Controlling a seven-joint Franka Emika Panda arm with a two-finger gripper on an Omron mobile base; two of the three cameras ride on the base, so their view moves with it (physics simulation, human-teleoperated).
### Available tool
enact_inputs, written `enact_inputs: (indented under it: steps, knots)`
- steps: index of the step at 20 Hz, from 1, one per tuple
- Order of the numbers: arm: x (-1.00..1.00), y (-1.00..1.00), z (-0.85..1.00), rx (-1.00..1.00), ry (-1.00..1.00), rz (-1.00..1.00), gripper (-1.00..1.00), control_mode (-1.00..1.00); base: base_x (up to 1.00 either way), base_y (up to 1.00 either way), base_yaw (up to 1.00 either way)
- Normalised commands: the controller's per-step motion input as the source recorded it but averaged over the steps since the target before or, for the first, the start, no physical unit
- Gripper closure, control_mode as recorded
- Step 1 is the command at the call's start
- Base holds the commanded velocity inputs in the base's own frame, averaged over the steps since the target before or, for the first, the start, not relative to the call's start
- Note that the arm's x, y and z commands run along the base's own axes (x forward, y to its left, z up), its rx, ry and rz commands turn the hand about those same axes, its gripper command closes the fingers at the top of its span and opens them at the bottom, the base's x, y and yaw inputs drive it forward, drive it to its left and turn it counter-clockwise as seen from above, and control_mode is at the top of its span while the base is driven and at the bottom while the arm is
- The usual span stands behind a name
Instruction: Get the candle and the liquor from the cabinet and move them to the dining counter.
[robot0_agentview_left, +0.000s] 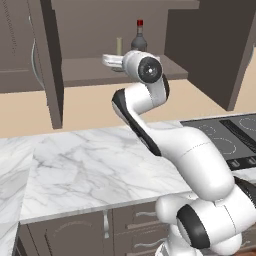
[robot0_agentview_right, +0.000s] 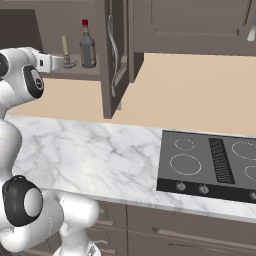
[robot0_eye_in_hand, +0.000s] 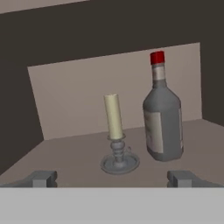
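Inside cabinet (robot0_agentview_right: 117, 60), candle (robot0_eye_in_hand: 114, 131), liquor (robot0_eye_in_hand: 162, 118), gripper (robot0_eye_in_hand: 113, 178) spread, arm half-hiding candle.

I counted one candle (robot0_eye_in_hand: 113, 117) and one liquor bottle (robot0_eye_in_hand: 162, 120) on the cabinet shelf (robot0_eye_in_hand: 78, 153), one cooktop (robot0_agentview_right: 210, 162) with four rings, and one countertop (robot0_agentview_left: 90, 170).

No readable text, brand, number or sign appeared anywhere. The liquor (robot0_eye_in_hand: 162, 118) bottle carried a pale label on its side, but that label was blank or too blurred to make out any lettering.
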Motion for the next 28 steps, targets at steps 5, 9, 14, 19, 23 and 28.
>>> enact_inputs:
  steps: [5, 9, 14, 19, 23, 28]
  knots:
    - [0.33, 0.0, -0.15, 0.0, 0.07, 0.0, -1.0, -1.0, 0.0, 0.0, 0.0]
    - [0.27, 0.0, -0.01, 0.0, 0.01, 0.0, -1.0, -1.0, 0.0, 0.0, 0.0]
    - [0.31, 0.0, 0.0, 0.0, 0.0, 0.0, -1.0, -1.0, 0.0, 0.0, 0.0]
    - [0.28, 0.0, 0.0, 0.0, 0.0, 0.0, -1.0, -1.0, 0.0, 0.0, 0.0]
    - [0.27, 0.0, 0.0, 0.0, 0.0, 0.0, -1.0, -1.0, 0.0, 0.0, 0.0]
    - [0.16, 0.0, 0.0, 0.0, 0.0, 0.0, -1.0, -1.0, 0.0, 0.0, 0.0]
